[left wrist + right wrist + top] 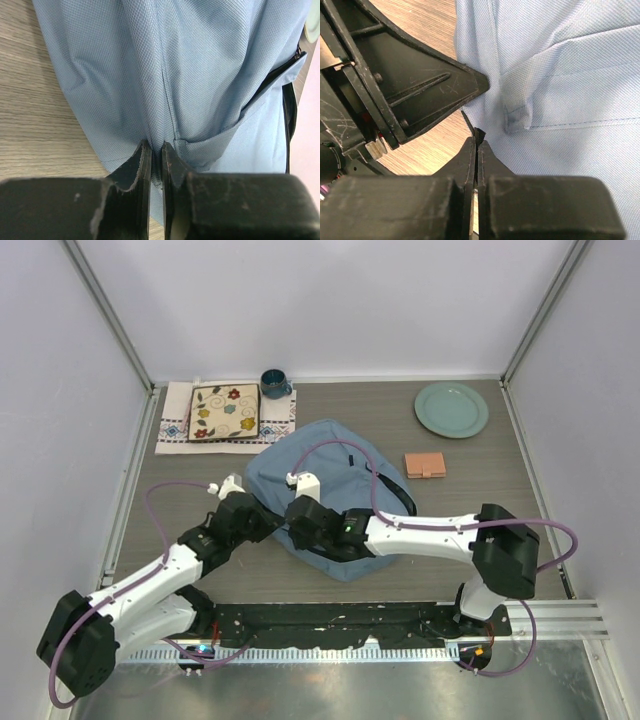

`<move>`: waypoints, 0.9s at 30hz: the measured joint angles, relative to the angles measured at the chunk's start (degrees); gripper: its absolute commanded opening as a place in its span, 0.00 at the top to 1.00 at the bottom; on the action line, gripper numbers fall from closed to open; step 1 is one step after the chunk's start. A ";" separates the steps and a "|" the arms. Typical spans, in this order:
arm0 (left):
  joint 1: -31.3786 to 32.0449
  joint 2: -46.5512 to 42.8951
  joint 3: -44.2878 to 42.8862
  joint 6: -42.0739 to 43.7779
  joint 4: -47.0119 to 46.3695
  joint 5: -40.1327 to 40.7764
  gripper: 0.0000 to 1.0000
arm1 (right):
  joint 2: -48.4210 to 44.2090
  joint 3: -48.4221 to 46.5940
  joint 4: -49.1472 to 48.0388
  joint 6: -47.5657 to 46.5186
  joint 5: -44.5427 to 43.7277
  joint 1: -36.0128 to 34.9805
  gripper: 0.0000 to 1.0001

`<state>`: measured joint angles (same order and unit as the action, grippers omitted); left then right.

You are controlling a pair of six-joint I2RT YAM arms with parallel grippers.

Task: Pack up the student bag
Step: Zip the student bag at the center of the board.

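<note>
Wood-grain tabletop, walled in white, carried the student bag [335, 500] slumped at its middle. My left pincer [156, 150] was pressed shut on a fold of its blue cloth along a seam, while my right pincer [476, 142], close beside it, was closed on a small dark bit at the bag's edge, perhaps the zip pull, though I could not be sure. To open it well, I judged, the left needed to keep the cloth taut while the right drew along the zip line, well apart from the tan wallet [425, 464], green plate [451, 409], blue mug [275, 383] and flowered tray [224, 412] beyond.
</note>
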<state>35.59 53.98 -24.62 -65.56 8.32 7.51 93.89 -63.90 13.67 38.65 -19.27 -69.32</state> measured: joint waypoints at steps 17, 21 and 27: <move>-0.24 0.68 -0.61 0.94 -0.35 -1.20 1.00 | -11.87 10.36 -6.78 2.89 0.37 -0.22 0.99; -0.33 0.79 -0.63 1.55 -0.33 -1.33 1.00 | -11.89 11.06 -7.74 2.89 1.55 -0.22 0.99; -1.86 -0.15 -0.63 3.04 0.11 -3.58 1.00 | -17.20 17.33 -9.40 3.04 1.97 -0.17 0.99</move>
<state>33.74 53.82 -25.26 -62.52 8.43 3.92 76.69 -46.57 4.27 41.69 -17.30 -69.49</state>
